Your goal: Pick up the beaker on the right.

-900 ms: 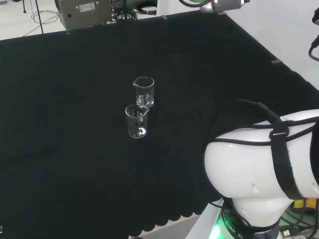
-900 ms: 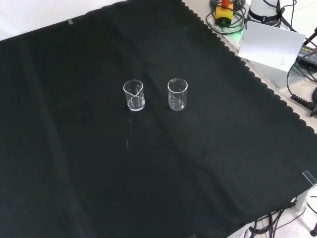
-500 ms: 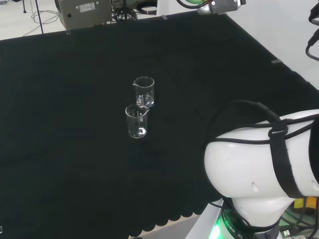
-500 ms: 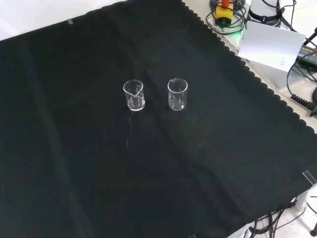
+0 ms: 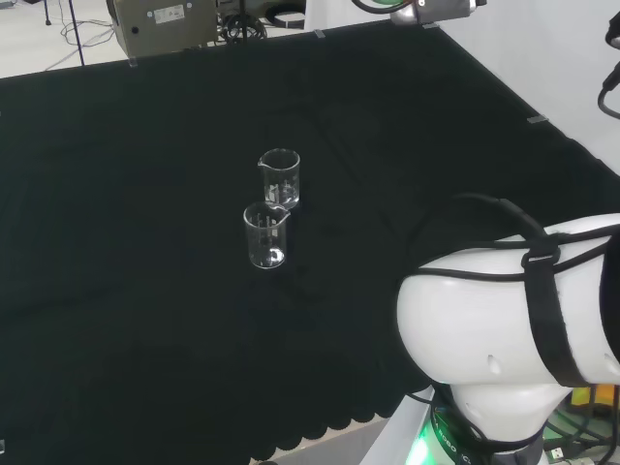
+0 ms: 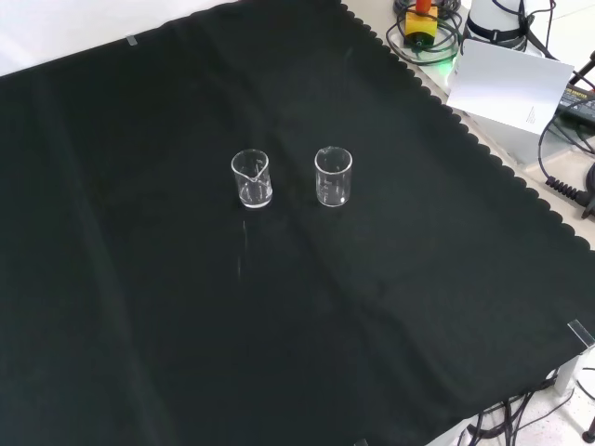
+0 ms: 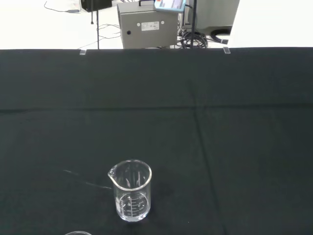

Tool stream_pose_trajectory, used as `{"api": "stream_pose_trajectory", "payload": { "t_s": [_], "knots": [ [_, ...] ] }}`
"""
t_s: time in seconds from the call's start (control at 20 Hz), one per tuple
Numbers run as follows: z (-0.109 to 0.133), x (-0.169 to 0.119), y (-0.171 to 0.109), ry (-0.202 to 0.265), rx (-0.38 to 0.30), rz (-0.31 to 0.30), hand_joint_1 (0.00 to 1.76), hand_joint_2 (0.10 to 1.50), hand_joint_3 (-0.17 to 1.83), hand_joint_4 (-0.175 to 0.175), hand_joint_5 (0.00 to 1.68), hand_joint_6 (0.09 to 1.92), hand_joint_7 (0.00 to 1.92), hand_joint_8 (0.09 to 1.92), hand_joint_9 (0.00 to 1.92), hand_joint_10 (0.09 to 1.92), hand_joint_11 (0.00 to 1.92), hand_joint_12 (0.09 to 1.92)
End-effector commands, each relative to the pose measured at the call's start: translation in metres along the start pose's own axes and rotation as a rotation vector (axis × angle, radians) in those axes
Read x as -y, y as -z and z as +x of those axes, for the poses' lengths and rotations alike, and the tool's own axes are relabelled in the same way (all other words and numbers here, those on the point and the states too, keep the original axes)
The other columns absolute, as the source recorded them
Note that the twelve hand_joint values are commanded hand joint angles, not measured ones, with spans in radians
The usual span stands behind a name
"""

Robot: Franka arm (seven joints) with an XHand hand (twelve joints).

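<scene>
— Where are the beakers?

— Two clear glass beakers stand upright on the black cloth (image 6: 139,307) that covers the table, about mid-table. In the front view they are side by side and apart: the right beaker (image 6: 333,177) and the left beaker (image 6: 251,179). In the head view the same pair stands one behind the other, the near one (image 5: 266,235) just in front of the far one (image 5: 280,178), their outlines overlapping slightly.

— Anything in them?

— Both look empty, each with a small pouring lip at the rim and faint markings on the side.

— And the hand?

— I cannot tell whether it is released or clenched. The arm's white link (image 5: 513,320) sits at the near right of the head view, well apart from the glassware.

— What does the wrist camera give?

— One beaker (image 7: 131,190) standing on the cloth, with the rim of a second (image 7: 78,233) just at the picture's edge. Beyond the table's far edge there is a grey metal box (image 7: 146,30) on the floor.
</scene>
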State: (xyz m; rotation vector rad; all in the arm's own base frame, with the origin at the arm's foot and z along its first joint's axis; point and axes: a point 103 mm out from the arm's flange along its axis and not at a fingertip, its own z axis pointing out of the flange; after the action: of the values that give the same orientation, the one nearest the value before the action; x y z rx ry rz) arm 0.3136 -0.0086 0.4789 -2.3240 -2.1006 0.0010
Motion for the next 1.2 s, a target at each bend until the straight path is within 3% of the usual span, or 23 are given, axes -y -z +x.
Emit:
{"api": "stream_pose_trajectory", "payload": {
  "t_s": [0.05, 0.55, 0.85, 1.2],
  "knots": [
    [-0.023, -0.02, -0.035, -0.061, -0.022, 0.055, 0.05, 1.33, 0.23, -0.031, 0.25, 0.09, 0.02, 0.46, 0.39, 0.09, 0.0, 1.13],
    [-0.052, -0.075, -0.115, -0.043, -0.155, 0.089, 0.29, 1.22, 0.16, -0.034, 0.28, 0.09, 0.04, 0.49, 0.42, 0.1, 0.0, 1.18],
    [-0.056, -0.124, -0.175, 0.0, -0.191, 0.112, 0.56, 1.0, 0.2, -0.039, 0.32, 0.09, 0.12, 0.59, 0.32, 0.63, 0.0, 1.29],
    [-0.041, -0.161, -0.233, 0.062, -0.221, 0.165, 0.67, 0.91, 0.21, -0.04, 0.33, 0.09, 0.15, 0.62, 0.32, 0.69, 0.0, 1.32]
  ]
}}
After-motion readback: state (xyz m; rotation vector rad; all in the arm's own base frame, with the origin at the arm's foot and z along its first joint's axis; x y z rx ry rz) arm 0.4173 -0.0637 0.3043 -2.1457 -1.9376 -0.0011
